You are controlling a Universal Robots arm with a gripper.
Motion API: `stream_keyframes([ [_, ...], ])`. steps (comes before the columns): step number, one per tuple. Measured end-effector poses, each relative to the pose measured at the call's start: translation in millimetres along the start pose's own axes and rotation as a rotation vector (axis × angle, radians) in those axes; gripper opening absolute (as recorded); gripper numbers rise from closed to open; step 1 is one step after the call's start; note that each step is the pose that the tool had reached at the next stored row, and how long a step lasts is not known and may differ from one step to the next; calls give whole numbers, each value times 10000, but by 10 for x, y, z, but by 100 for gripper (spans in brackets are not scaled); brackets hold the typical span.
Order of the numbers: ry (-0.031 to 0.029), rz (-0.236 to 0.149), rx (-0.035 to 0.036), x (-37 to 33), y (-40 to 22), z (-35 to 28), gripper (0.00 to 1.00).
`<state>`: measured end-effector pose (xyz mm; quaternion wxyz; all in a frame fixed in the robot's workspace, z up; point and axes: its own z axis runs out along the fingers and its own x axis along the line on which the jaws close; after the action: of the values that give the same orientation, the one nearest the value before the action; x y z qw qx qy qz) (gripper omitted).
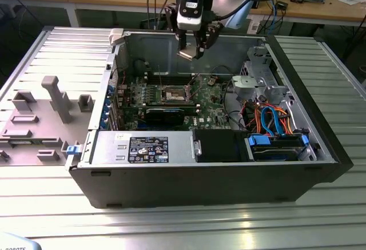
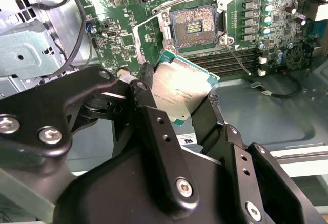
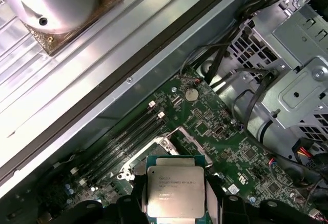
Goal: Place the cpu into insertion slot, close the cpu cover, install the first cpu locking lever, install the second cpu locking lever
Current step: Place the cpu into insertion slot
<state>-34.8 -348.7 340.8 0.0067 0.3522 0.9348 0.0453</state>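
Cpu [image 2: 180, 92] clamped in gripper [image 2: 179, 88], hanging above uncovered insertion slot [image 2: 196, 25]; RAM slots [image 2: 230, 60] alongside, cables [image 1: 269, 117] nr.

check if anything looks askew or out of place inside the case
Nothing looks damaged or spilled. The cpu is clamped in the jaws, clear of the bare insertion slot, and in the second wrist view its edges look turned relative to the slot's.

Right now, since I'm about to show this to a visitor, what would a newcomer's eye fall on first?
The gripper stands out first, shut on the cpu and hanging above the open computer case in the exterior view. Below it, on the green motherboard, the insertion slot lies uncovered with its dark pin field bare.
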Motion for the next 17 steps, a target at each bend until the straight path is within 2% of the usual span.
stream_keyframes([
  [5,-75,840,-14,-1,-1,11,54],
  [15,-80,893,-16,-1,-1,11,54],
  [17,-101,1120,-21,-1,-1,13,54],
])
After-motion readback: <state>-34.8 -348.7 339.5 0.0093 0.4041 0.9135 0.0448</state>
